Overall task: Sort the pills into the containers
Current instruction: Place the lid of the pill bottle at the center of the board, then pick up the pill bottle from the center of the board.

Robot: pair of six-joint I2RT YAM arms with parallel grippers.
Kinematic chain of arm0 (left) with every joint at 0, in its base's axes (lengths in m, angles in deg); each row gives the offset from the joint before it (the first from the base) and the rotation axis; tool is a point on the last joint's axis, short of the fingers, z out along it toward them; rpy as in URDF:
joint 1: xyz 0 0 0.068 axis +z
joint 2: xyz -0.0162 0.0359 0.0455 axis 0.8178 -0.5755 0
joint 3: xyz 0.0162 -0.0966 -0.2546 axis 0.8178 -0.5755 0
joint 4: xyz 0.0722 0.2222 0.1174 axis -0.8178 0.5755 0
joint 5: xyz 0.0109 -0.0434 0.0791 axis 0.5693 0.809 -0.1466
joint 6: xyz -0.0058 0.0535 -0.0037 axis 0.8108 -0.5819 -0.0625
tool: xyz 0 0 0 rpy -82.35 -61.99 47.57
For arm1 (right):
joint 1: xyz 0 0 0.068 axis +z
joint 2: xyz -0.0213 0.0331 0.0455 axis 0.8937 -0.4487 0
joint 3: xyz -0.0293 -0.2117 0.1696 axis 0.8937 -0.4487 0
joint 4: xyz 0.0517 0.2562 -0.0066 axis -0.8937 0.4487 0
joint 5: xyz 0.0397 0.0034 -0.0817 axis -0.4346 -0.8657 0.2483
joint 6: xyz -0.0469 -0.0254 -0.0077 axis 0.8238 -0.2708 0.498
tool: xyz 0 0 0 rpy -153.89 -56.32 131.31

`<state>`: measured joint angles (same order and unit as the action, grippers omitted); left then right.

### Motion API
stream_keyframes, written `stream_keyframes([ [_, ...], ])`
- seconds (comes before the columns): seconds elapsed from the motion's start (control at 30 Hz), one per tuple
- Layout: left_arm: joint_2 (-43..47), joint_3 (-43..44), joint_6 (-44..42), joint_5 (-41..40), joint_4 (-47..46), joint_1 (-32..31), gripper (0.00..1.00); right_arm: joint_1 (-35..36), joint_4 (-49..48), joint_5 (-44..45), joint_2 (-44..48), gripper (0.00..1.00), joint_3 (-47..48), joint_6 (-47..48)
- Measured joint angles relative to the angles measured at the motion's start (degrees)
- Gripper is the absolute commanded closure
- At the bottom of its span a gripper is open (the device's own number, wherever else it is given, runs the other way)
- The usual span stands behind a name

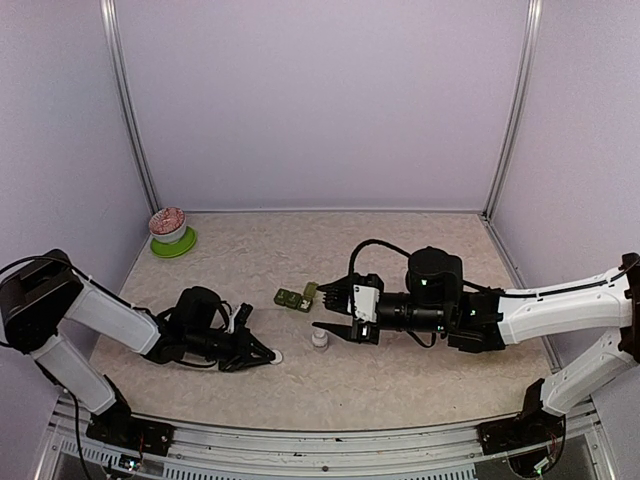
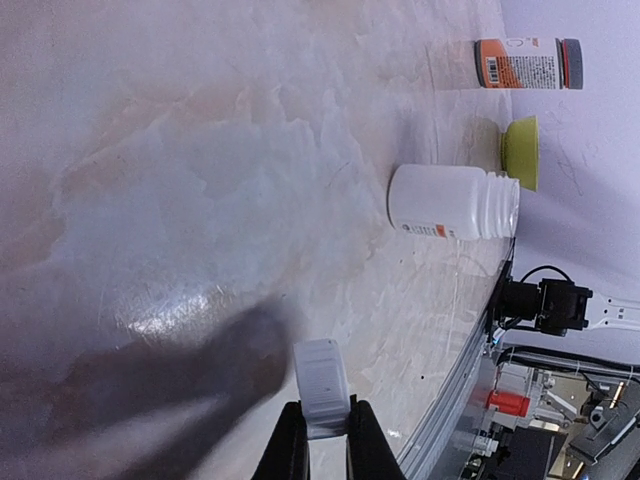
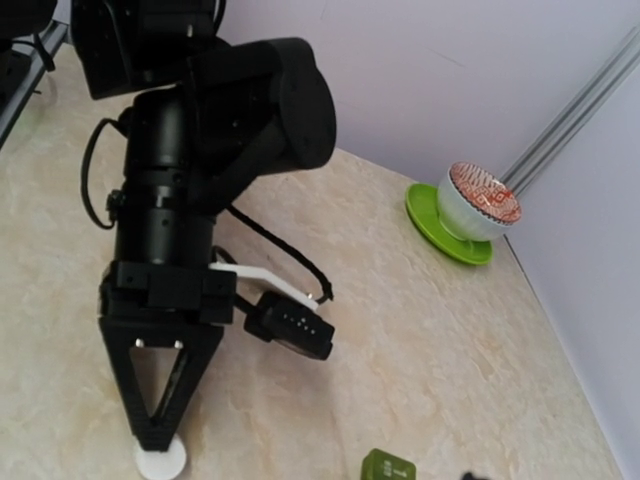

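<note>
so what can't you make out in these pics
- pills: none visible in any view; the bottle's inside is too small from the top and side-on from the left wrist
- containers: lid marks too small from the top; cut off by the bottom edge in the right wrist view
- cap: lower part hidden between the left gripper's fingers, left wrist view
</note>
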<state>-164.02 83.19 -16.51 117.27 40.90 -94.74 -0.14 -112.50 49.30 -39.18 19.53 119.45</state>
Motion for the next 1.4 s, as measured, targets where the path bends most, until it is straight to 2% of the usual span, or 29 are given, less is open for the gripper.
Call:
stream_keyframes([
  [0.1, -0.2, 0.2, 0.0, -0.2, 0.7, 0.0, 0.88, 0.0, 0.0, 0.0, 0.0, 0.41, 0.0, 0.0],
  [0.37, -0.1, 0.3, -0.5, -1.2, 3.2, 0.5, 0.68, 0.0, 0.0, 0.0, 0.0, 0.4, 0.0, 0.0],
  [0.63, 4.4, 0.6, -2.5, -4.1, 8.3, 0.9, 0.53, 0.0, 0.0, 0.0, 0.0, 0.36, 0.0, -0.2],
  [0.87, 6.4, 8.0, -11.0, -9.2, 18.0, 0.3, 0.51, -0.9, 0.5, 0.9, 0.0, 0.34, 0.0, -1.8],
  [1.03, 5.6, 13.1, -16.9, -14.1, 26.1, -3.6, 0.47, -2.7, 1.0, 3.0, 1.4, 0.25, 0.0, -5.3],
  [1.17, 4.2, 16.9, -21.2, -19.2, 31.9, -8.0, 0.33, -4.5, 0.3, 4.5, 3.9, 0.15, -0.8, -9.4],
  [1.4, 3.2, 23.9, -27.4, -23.6, 35.0, -11.2, 0.02, -7.6, -2.2, 4.9, 5.8, 0.14, -5.9, -15.5],
])
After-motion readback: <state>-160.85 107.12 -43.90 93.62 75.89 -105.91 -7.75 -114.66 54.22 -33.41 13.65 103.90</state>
